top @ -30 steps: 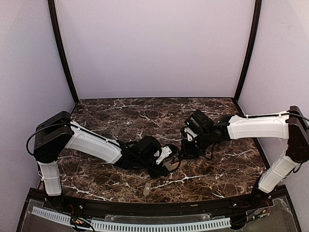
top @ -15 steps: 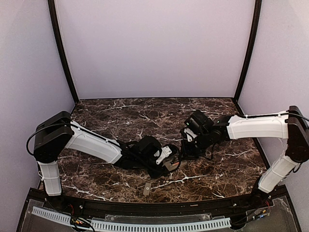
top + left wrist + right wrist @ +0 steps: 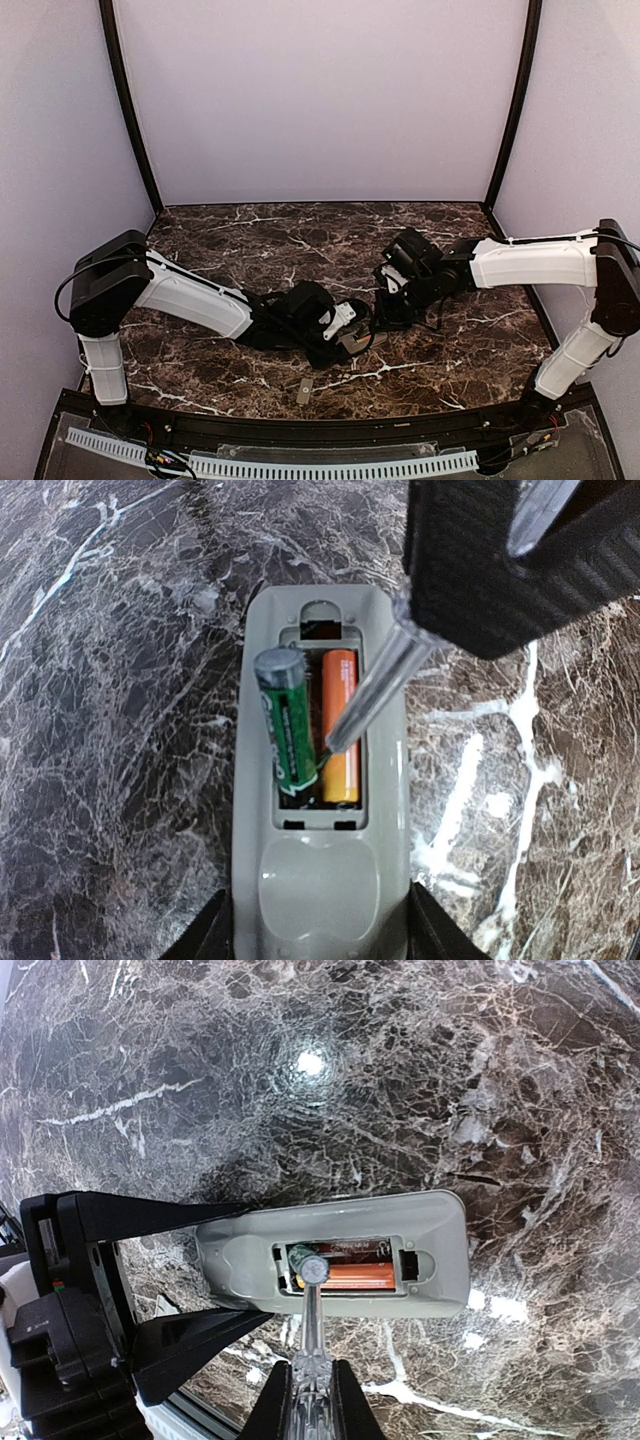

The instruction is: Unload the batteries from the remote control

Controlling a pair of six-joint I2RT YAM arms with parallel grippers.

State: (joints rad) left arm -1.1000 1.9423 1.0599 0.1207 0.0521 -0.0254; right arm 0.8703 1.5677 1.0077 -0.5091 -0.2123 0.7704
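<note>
My left gripper (image 3: 320, 936) is shut on the near end of the remote control (image 3: 320, 880), one finger on each long side, grey back up and its compartment open. Two batteries lie inside. The green-and-dark one (image 3: 285, 730) is tilted with its far end lifted out, and the orange one (image 3: 340, 725) lies flat. My right gripper (image 3: 308, 1400) is shut on a clear-handled tool (image 3: 310, 1360). The tool's metal shaft (image 3: 375, 695) reaches into the compartment, its tip between the two batteries. From above, both grippers (image 3: 345, 330) (image 3: 390, 310) meet at mid-table over the remote control (image 3: 355, 343).
A small flat grey cover piece (image 3: 304, 391) lies on the marble table near the front edge, just in front of the left gripper. Black frame posts (image 3: 128, 110) stand at the back corners, with plain walls on three sides.
</note>
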